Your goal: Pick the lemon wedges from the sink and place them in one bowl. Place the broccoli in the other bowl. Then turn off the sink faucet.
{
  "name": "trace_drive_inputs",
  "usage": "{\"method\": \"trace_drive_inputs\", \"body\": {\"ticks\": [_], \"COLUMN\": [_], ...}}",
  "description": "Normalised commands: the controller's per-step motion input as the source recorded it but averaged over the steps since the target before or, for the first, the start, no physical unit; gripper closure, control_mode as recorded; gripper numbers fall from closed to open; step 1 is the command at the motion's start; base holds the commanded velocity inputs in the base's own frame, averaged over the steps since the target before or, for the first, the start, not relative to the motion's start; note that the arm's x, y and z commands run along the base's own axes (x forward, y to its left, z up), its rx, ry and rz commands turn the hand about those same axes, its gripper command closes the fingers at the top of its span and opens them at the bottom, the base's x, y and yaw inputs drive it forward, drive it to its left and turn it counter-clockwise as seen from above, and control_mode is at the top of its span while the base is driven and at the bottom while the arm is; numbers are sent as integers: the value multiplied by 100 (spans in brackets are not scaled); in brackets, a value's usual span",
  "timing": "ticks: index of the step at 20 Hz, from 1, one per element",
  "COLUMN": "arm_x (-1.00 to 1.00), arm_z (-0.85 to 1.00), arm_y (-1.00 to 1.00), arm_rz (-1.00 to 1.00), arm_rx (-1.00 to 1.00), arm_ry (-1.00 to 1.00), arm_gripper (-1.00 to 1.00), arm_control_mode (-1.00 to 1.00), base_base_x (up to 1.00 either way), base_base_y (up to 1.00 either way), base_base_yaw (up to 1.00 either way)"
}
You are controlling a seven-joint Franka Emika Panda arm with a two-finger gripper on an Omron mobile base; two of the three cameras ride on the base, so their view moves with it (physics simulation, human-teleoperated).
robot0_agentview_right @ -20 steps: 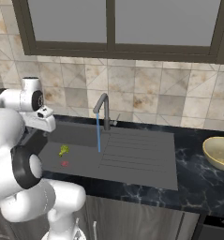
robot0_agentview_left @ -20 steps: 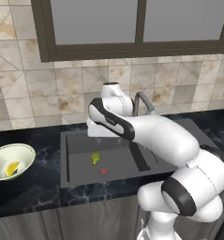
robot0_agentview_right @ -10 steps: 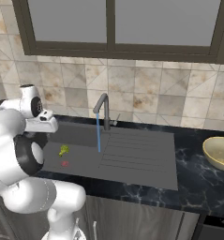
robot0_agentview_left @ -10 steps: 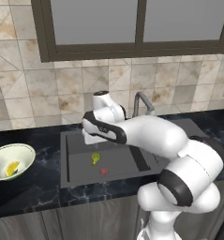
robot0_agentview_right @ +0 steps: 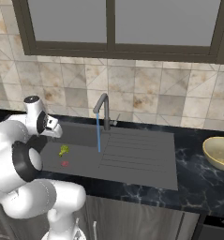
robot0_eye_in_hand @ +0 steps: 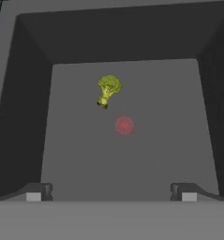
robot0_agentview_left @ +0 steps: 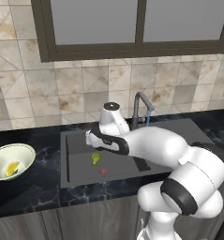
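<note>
Gripper (jaws wide) has lowered over broccoli.

A knobbly yellow-green broccoli floret is lying on the floor of the dark grey sink, just beside the basin's small red spot, its short stem pointing toward the near wall. The gooseneck sink faucet is standing at the sink's back edge, pouring a thin blue stream into the basin. Left of the sink, a cream-white bowl is sitting on the counter, holding yellow lemon wedges. Right of the sink, the other bowl is sitting well apart.
</note>
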Motion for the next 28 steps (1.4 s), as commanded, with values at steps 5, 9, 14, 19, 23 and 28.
{"method": "trace_drive_inputs", "body": {"ticks": [5, 9, 14, 19, 23, 28], "arm_x": [32, 26, 25, 32, 31, 31], "arm_z": [-19, -31, -28, -26, -27, -37], "arm_y": [0, 0, 4, 12, 11, 7], "arm_rz": [-12, -10, -6, -3, -3, -1], "arm_rx": [13, 1, 0, 0, 0, 0], "arm_ry": [-2, -3, 0, 0, 0, 0], "arm_gripper": [-100, -100, -100, -100, -100, -100], "arm_control_mode": [-100, -100, -100, -100, -100, -100], "base_base_x": [0, 0, 0, 0, 0, 0], "base_base_y": [0, 0, 0, 0, 0, 0], "base_base_yaw": [0, 0, 0, 0, 0, 0]}}
